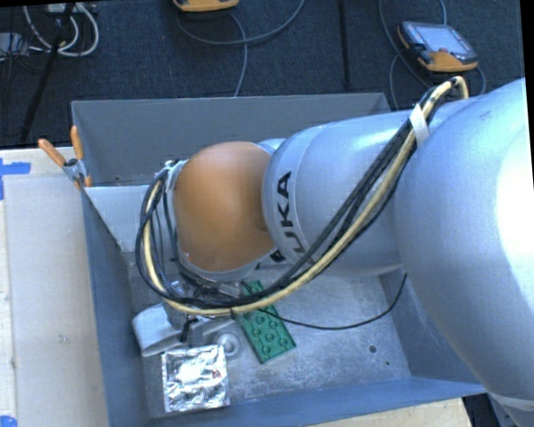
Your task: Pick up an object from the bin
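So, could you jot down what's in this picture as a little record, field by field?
Container: grey metal bin
Robot: silver arm with orange cover, reaching in from the right
Gripper: gripper low in the bin's front left part
Nearest things: crinkled silver foil packet; flat green studded brick
Layout: packet left of brick, not touching it
Anything held: cannot tell, the wrist hides it

Grey bin [242,127], floor speckled. Front left corner: crumpled foil packet [195,379], lying flat. Green studded brick [269,334] just right of it. Grey block [154,325] behind the packet.
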Tool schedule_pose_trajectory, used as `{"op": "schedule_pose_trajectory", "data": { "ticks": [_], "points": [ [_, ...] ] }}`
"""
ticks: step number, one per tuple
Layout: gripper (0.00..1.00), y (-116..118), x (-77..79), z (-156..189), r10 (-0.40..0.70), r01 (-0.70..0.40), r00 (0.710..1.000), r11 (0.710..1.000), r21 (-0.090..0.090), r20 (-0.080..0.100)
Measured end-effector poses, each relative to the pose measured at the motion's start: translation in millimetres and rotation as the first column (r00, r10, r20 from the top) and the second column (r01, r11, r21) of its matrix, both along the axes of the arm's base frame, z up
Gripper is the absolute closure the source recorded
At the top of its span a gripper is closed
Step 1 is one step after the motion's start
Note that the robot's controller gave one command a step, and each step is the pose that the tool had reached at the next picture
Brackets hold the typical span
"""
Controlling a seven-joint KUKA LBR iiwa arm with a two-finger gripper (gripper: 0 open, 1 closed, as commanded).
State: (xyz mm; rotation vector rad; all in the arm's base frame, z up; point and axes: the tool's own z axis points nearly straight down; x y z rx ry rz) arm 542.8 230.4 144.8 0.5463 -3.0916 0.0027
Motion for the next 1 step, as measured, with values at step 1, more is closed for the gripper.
{"op": "schedule_pose_trajectory", "data": {
  "ticks": [1],
  "points": [
    [1.0,4.6,-10.1,91.2,0.02,-0.02,1.0,1.0,0.005,0.009]
  ]
}}
